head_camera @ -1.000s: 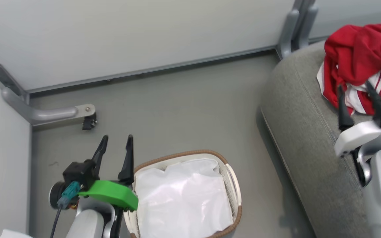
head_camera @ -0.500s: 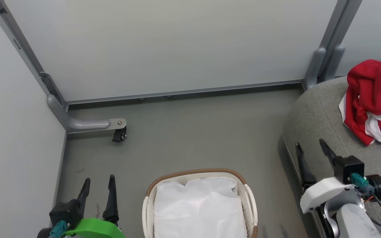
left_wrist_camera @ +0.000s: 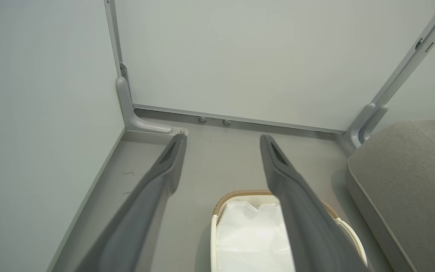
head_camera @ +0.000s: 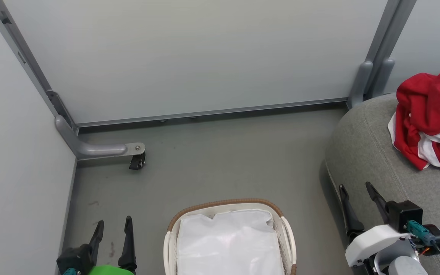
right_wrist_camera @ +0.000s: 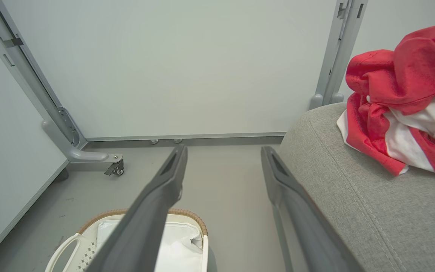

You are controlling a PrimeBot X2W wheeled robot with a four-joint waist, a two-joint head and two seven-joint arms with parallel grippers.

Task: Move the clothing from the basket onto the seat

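Step in hand: we are judging the transfer as finished or nearly so.

- The clothing [head_camera: 430,122] is lying bunched on the seat [head_camera: 365,152], near its rounded end and well apart from the basket [head_camera: 225,203].
- The basket is standing on the floor between the two arms. As far as the frames reach, its inside is showing the white lining [head_camera: 227,244] and no red fabric.
- The left gripper [head_camera: 115,221] is hanging over the floor just left of the basket, jaws spread wide, nothing between them.
- The right gripper [head_camera: 355,186] is hanging at the seat's front edge, jaws likewise spread and empty, clear of the garments.

Next move, as we are reading it: we are lacking a look at the basket's near end, which is cut off. If a garment is hiding there, we are expecting a reach down that pinches red fabric and not the lining.
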